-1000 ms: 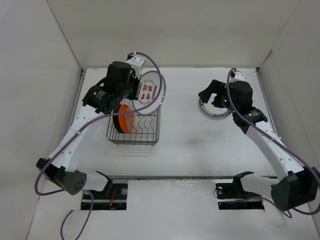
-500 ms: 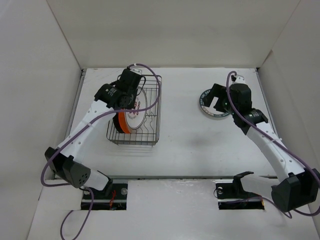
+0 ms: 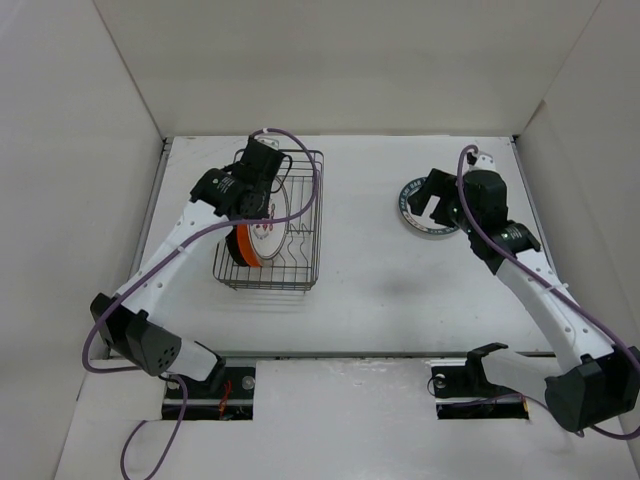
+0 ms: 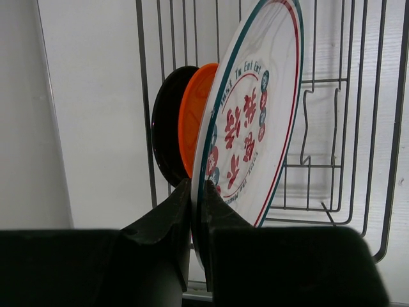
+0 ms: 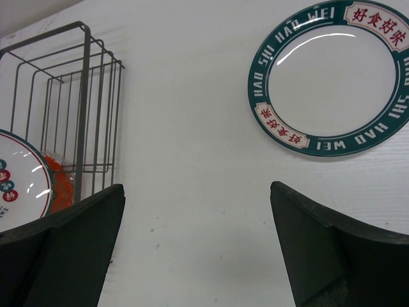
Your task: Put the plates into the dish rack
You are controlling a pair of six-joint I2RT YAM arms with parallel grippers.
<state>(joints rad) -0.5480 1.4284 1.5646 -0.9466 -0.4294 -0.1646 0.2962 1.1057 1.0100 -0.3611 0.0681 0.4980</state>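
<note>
The dish rack [image 3: 300,272] stands left of the table's middle. Inside it, on edge, are a small black plate [image 4: 166,131] and a small orange plate [image 4: 195,115]. Beside them stands the white plate with red-black marks [image 4: 252,121], and my left gripper [image 4: 198,192] is shut on its upper rim, above the rack [image 4: 332,128]. The white plate with the dark green rim band [image 5: 332,77] lies flat on the table at the right. My right gripper [image 5: 198,211] hangs open just short of it, holding nothing. From above, that gripper [image 3: 425,200] partly covers the green-rimmed plate [image 3: 412,225].
White walls enclose the table on the left, back and right. The right wrist view shows the rack [image 5: 83,96] at the left with the marked plate [image 5: 19,179] and orange plate [image 5: 61,182] inside. Bare tabletop [image 3: 380,280] lies between rack and green-rimmed plate.
My left gripper has brought the marked plate down from above the rack's far right corner into the rack beside the orange plate. The right gripper has shifted slightly and stays open.
</note>
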